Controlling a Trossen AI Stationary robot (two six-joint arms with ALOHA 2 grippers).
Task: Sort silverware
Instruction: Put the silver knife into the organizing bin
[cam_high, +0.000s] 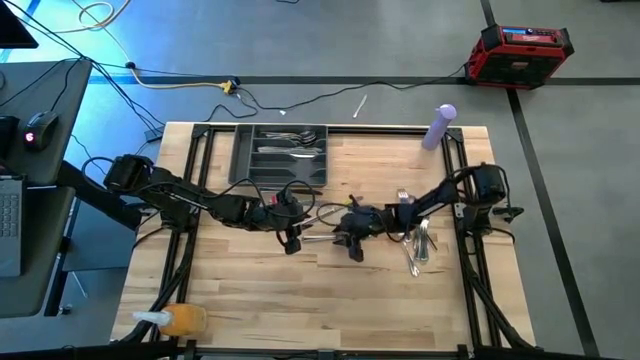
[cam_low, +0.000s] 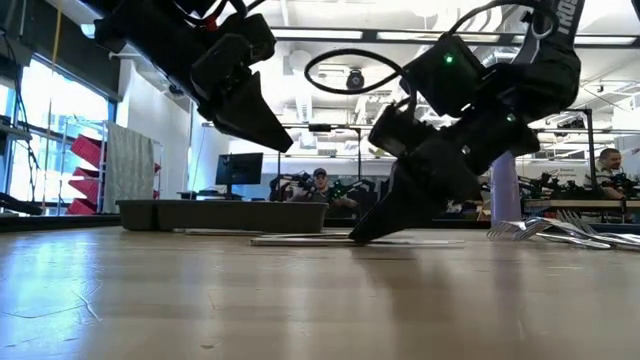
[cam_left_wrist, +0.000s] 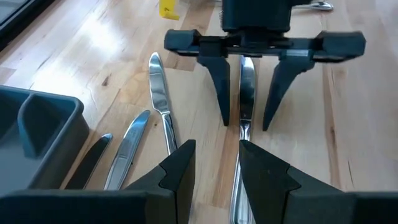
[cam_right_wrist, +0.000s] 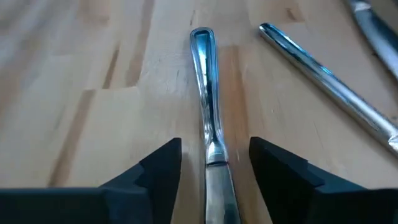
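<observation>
A silver knife (cam_high: 322, 237) lies flat on the wooden table between my two grippers. My right gripper (cam_right_wrist: 214, 162) is open and lowered onto the table, with one finger on each side of the knife's handle (cam_right_wrist: 207, 93) and a gap to both. The left wrist view shows this right gripper (cam_left_wrist: 244, 124) straddling the knife (cam_left_wrist: 246, 87). My left gripper (cam_left_wrist: 214, 171) is open and hangs above the table (cam_low: 275, 145), facing the right one. More silverware (cam_high: 418, 245) lies in a loose pile by the right arm. The dark grey tray (cam_high: 245, 165) holds a few pieces (cam_high: 290, 150).
Three more knives (cam_left_wrist: 158, 106) lie on the table beside the tray's corner (cam_left_wrist: 37, 124). A purple bottle (cam_high: 440, 127) stands at the far right, and an orange object (cam_high: 180, 320) sits at the near left corner. A person (cam_low: 320, 180) sits in the room beyond.
</observation>
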